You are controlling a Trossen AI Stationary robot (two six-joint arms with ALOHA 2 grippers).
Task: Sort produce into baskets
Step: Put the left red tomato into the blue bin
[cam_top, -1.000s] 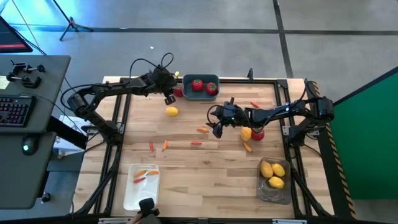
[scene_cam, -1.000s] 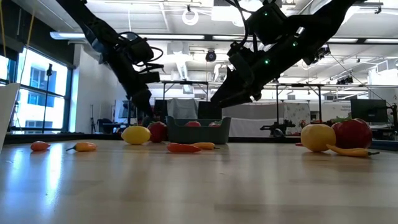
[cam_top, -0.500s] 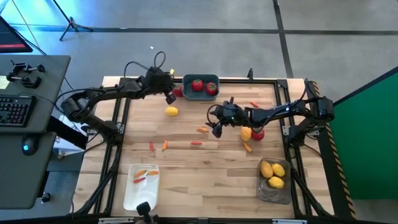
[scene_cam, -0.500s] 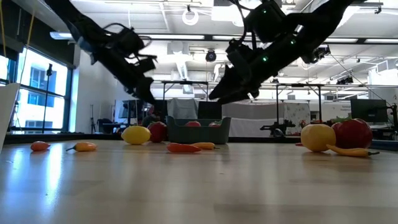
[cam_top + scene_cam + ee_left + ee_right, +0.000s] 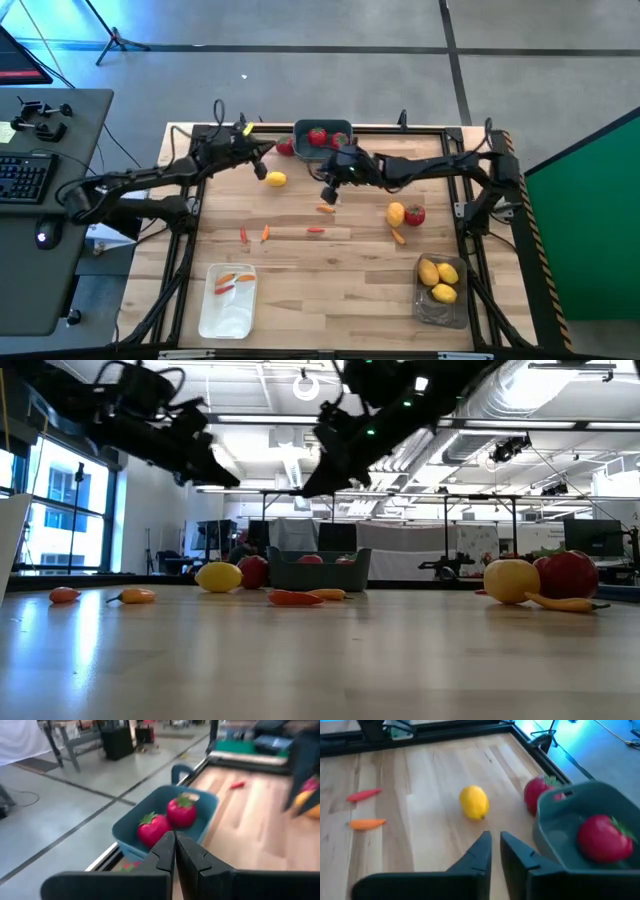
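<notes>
**Both arms up near the blue bin, nothing held**

Wood table point(image 5: 350, 255) w/ black frame carries everything. Left arm point(image 5: 140, 185) reaches in from the left edge toward the far side; right arm point(image 5: 440, 170) stretches across from the right edge.

Bins: blue-grey bin point(image 5: 322, 139) at the far edge, mid-table, w/ two red round pcs inside point(image 5: 181, 811); white bin point(image 5: 228, 300) near front-left, w/ a few orange-red slivers in it; smoky bin point(image 5: 440, 290) front-right, w/ three yellow ovals.

Left gripper point(image 5: 262, 171) hangs above the table just left of the blue-grey bin, fingers pressed together, empty. Right gripper point(image 5: 328, 194) hangs just in front of that bin; fingers nearly together w/ a thin slit between, clamped on nothing.

Loose produce: lemon point(image 5: 276, 179) between the two grippers; red round one point(image 5: 285, 148) touching the bin's left wall, outside it; yellow oval point(image 5: 396, 213) and red round pc point(image 5: 415, 214) side by side right of centre, w/ a thin orange pc point(image 5: 399, 236) just in front. Small orange-red slivers point(image 5: 264, 233) scattered mid-table, one point(image 5: 326, 209) just below the right gripper.
</notes>
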